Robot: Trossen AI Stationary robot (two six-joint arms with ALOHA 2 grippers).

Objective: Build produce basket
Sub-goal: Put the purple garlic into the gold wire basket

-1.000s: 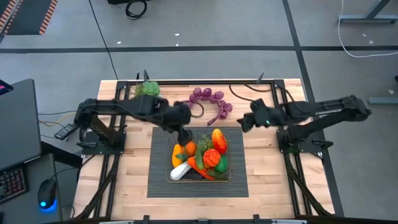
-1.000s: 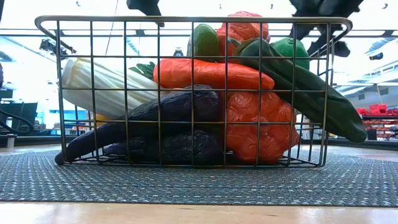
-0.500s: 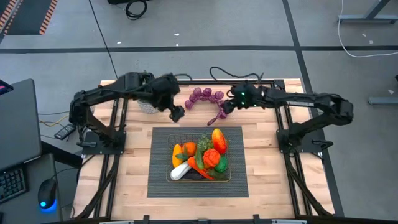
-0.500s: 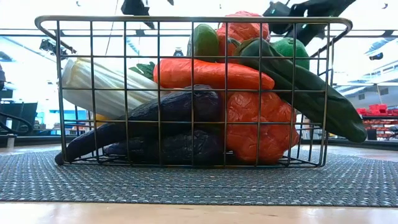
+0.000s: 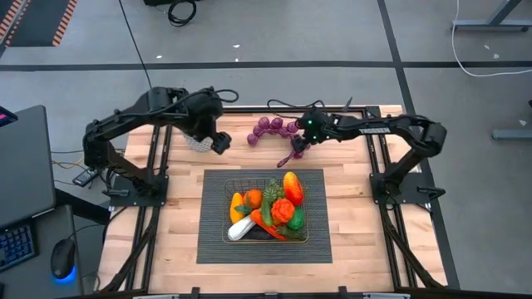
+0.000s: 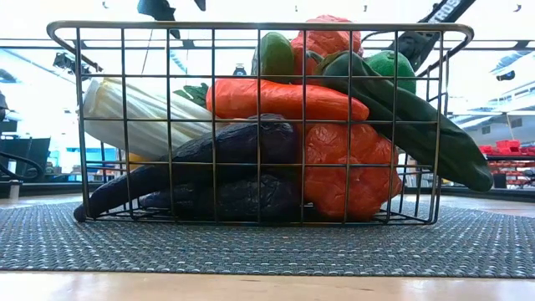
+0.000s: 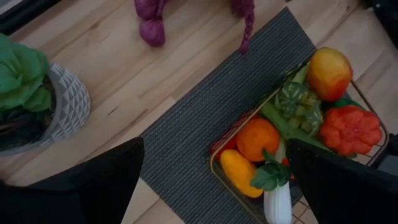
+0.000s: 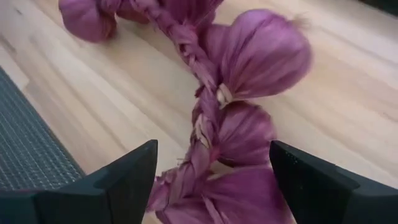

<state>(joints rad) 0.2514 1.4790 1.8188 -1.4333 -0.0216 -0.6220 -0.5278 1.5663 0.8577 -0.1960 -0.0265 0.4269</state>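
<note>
The right gripper [image 5: 300, 147] has moved out over the braid of purple onions [image 5: 278, 133] at the far side, fingers apart around it, so a grasp seems next. The left gripper [image 5: 221, 143], open and empty, has withdrawn from the filled basket [image 5: 234, 235] on the mat [image 5: 320, 245].

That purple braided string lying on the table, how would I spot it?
Find the wire basket on the dark mat, then look past it to the bare wood at the table's far edge. The purple braid of bulbs curves there under the right claw, the only purple thing outside the basket.
</note>
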